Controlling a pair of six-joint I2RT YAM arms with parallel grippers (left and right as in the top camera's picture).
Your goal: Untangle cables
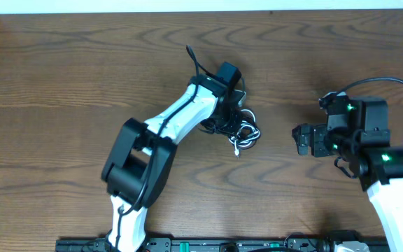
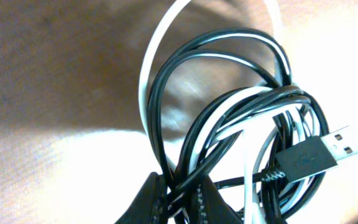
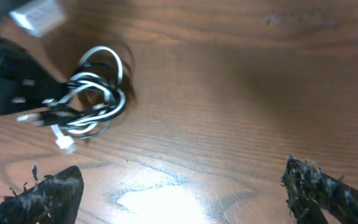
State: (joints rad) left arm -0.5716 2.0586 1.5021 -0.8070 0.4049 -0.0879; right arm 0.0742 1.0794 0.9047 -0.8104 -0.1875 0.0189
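A: Cables [image 1: 244,133], where?
B: Black and white, coiled in one knot, lifted off the table [image 1: 82,70]. USB plug [image 2: 316,152] sticks out.
A: Left gripper [image 2: 180,202]?
B: Clamped on strands at the knot's edge, lifting it.
A: Right gripper [image 1: 301,140]?
B: Spread wide, holding nothing, well apart, facing the knot. Probably set to pull a loop free.

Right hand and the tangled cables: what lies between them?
Only bare table lies between the right hand and the cables, as the overhead view shows.
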